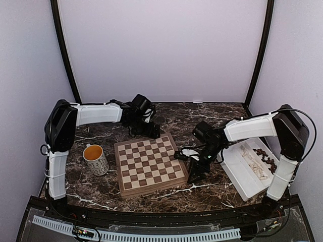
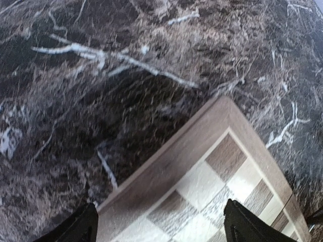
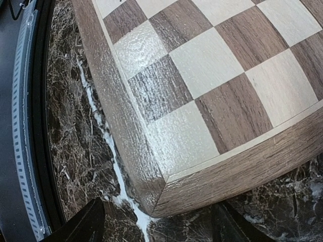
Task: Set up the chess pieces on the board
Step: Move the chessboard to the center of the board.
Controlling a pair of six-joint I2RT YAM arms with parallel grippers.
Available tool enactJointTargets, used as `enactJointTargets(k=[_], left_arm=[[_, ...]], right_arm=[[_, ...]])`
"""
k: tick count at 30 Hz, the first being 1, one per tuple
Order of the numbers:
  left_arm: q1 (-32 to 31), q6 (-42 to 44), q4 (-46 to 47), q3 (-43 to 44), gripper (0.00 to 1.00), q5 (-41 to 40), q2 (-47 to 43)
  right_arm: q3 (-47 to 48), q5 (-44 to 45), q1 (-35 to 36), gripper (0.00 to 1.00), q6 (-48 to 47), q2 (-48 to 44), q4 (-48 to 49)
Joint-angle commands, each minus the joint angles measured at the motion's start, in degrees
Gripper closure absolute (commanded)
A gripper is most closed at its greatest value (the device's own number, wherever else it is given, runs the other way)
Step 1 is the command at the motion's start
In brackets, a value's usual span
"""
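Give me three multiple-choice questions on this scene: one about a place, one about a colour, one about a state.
1. Where does the mug stand?
A. On the board
B. Left of the board
C. In the tray

2. What colour is the tray that holds the chess pieces?
A. Red
B. Black
C. White

3. How is the right pincer?
A. Open, holding nothing
B. Shut on a pawn
C. Shut on the mug

Answers:
1. B: the top view shows the mug beside the board's left edge.
2. C: the tray's walls and floor are plainly white.
3. A: in the right wrist view its fingers stand apart, with only the board's corner between them.
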Motion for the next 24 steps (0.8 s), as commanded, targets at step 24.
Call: enactJointTargets(k=[24], left_arm=[[-1.4,2.9,-0.9,8.9,0.15,14.7,9.4]], right_arm=[[-0.1,1.0,4.9,0.25,-2.1,-1.9,0.6]])
